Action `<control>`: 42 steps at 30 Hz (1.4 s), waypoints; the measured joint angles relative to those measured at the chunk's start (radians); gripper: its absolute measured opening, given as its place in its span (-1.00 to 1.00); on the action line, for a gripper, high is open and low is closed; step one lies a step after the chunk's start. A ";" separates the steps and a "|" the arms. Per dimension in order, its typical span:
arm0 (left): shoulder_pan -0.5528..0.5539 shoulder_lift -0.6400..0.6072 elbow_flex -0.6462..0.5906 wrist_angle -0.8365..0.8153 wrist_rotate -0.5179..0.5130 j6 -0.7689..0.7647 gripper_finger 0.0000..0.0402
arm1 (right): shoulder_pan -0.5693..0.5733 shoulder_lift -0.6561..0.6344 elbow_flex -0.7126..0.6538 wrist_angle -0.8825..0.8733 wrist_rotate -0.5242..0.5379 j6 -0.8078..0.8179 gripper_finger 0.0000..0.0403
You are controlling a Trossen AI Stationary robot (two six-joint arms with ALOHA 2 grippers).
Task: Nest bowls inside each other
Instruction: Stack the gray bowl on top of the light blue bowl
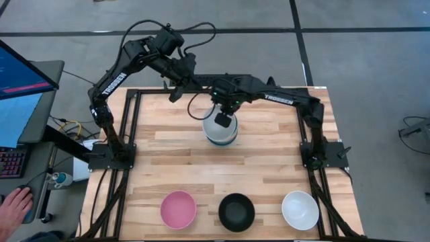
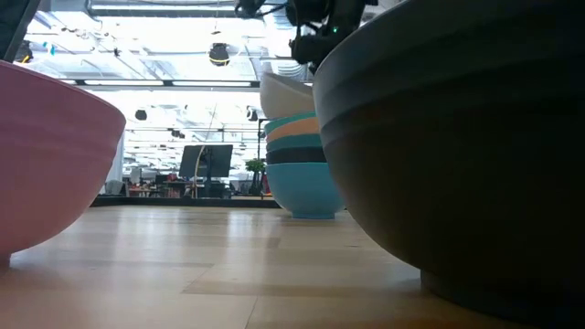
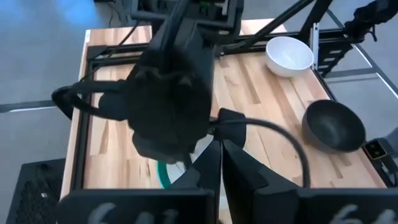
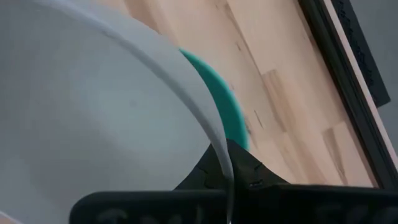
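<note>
A stack of bowls [image 1: 220, 134] stands at the table's middle, toward the far side; in the low view this stack [image 2: 302, 174] rests on a cyan bowl, with dark, orange and teal bowls above it. A white bowl [image 2: 285, 94] sits tilted on top. My right gripper [image 1: 225, 119] is above the stack, shut on that white bowl. My left gripper [image 1: 175, 94] is shut and hangs in the air over the far edge, left of the stack. Pink [image 1: 178, 208], black [image 1: 236, 212] and white [image 1: 299, 210] bowls rest on their bases along the near edge. My right gripper [image 4: 227, 169] holds the top white bowl by its rim [image 4: 211, 134], one finger inside and one finger [image 4: 252, 174] outside the wall, coming from above. The bowl is tilted, and its lower part sits in the teal bowl [image 4: 219, 93] of the stack.
Black frame rails [image 1: 131, 128] run along the table's left and right sides by the arm bases. Bare wood lies between the stack and the three near bowls. A person's hand [image 1: 15, 205] and a monitor [image 1: 20, 74] are off the table's left side.
</note>
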 joint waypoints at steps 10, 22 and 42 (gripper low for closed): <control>0.004 0.000 0.000 0.107 0.126 -0.027 -0.98 | -0.024 0.013 0.001 -0.009 0.002 -0.051 -0.74; 0.025 -0.002 0.000 0.004 0.106 0.005 -0.98 | -0.028 0.004 0.000 -0.022 -0.002 -0.051 -0.61; 0.065 -0.006 0.000 -0.062 0.161 0.031 -0.98 | 0.042 -0.006 0.001 0.006 -0.019 -0.051 -0.59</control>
